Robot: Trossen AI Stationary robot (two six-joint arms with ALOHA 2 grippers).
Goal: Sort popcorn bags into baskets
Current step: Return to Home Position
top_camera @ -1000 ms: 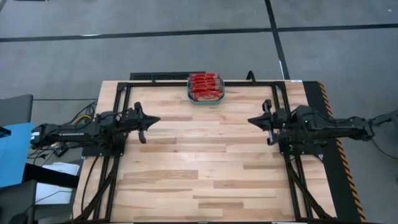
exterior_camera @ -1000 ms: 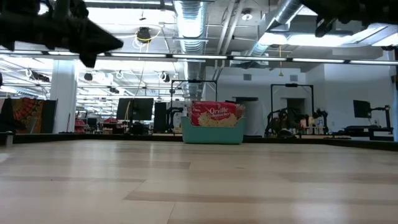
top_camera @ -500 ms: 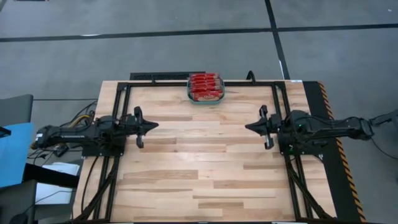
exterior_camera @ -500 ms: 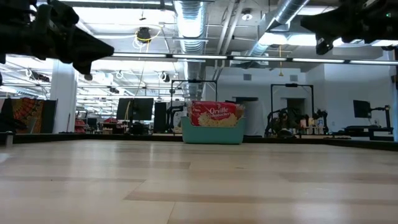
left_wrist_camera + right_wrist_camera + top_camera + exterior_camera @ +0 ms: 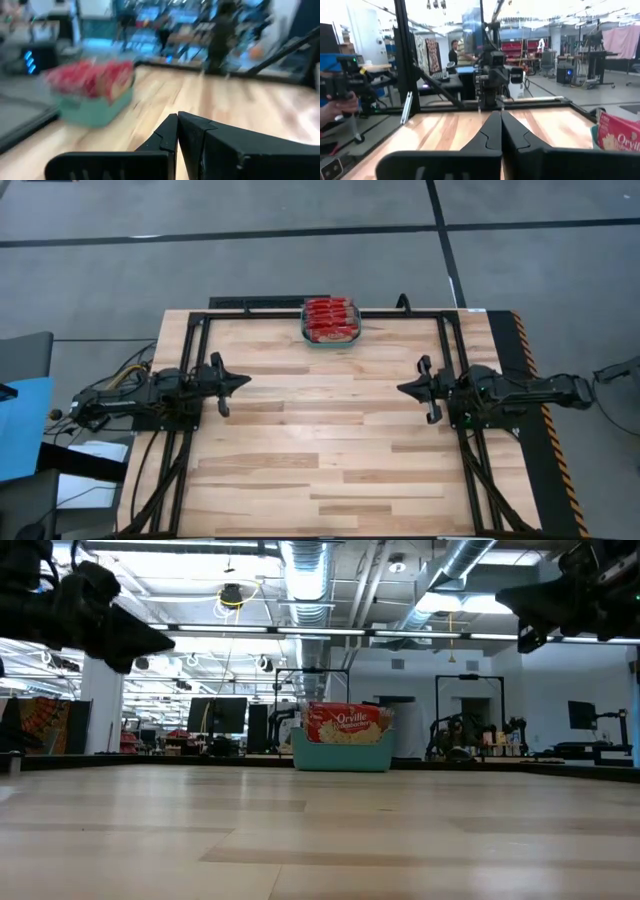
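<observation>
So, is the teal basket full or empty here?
Full: red popcorn bags pack the basket edge to edge and rise above its rim.

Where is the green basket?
In the high view, the basket sits at the far edge of the table, near the middle, holding the red popcorn bags.

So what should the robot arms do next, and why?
Probably just fold back to rest. The popcorn bags all sit in the basket, none lie loose on the table, and the left hand and right hand are shut, holding nothing.
</observation>
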